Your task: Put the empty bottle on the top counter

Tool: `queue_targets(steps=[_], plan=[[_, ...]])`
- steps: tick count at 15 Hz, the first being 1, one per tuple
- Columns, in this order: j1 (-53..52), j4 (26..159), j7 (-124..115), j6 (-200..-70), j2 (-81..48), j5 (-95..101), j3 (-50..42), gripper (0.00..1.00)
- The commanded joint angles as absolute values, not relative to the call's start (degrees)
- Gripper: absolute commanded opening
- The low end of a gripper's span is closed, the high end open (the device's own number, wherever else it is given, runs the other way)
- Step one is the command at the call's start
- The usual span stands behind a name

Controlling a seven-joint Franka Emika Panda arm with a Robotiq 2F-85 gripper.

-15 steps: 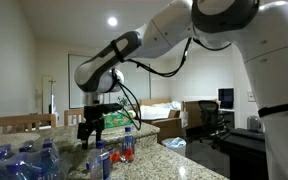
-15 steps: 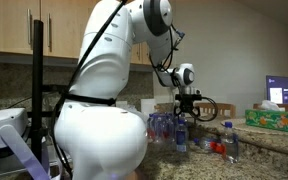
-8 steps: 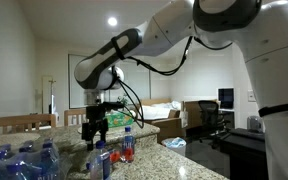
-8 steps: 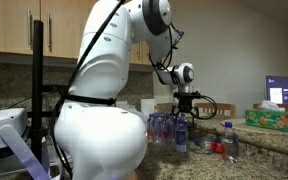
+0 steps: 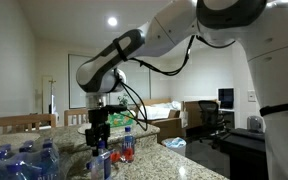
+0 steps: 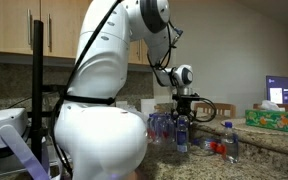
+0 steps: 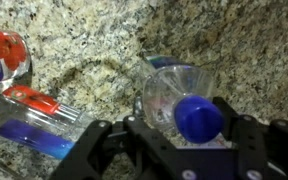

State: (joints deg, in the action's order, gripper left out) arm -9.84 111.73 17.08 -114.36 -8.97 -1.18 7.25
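Reaches white arm (image 5: pixel 174 35) out from shoulder, bends high at elbow, slopes forearm downward. Turns wrist (image 5: pixel 101 105) straight down in both exterior views. Hangs gripper (image 5: pixel 97 143) vertical and low, tips pointing down; same pose for gripper (image 6: pixel 181 130) from opposite side. Shows jaws parted wide in wrist view, gripper (image 7: pixel 174 135) with dark fingers (image 7: pixel 96 142) set well apart.

Round ceiling light (image 5: pixel 112 20) lit, upper centre; pale wall (image 5: pixel 19 50) at left. Black office chair (image 5: pixel 206 118) and monitor (image 5: pixel 225 98) at right. Wooden cabinets (image 6: pixel 54 30) upper left in an exterior view.
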Motion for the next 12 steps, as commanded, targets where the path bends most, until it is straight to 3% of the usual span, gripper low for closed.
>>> queue_targets(steps=[1, 5, 12], plan=[[-9.67, 116.46, 14.95, -116.79, -4.07, 1.1, 8.09, 0.42], [-10.27, 118.72, 12.92, -117.42, -1.11, 4.53, 8.7, 0.19], [-9.82, 118.46, 10.55, -119.29, 0.86, 7.77, 9.04, 0.15]])
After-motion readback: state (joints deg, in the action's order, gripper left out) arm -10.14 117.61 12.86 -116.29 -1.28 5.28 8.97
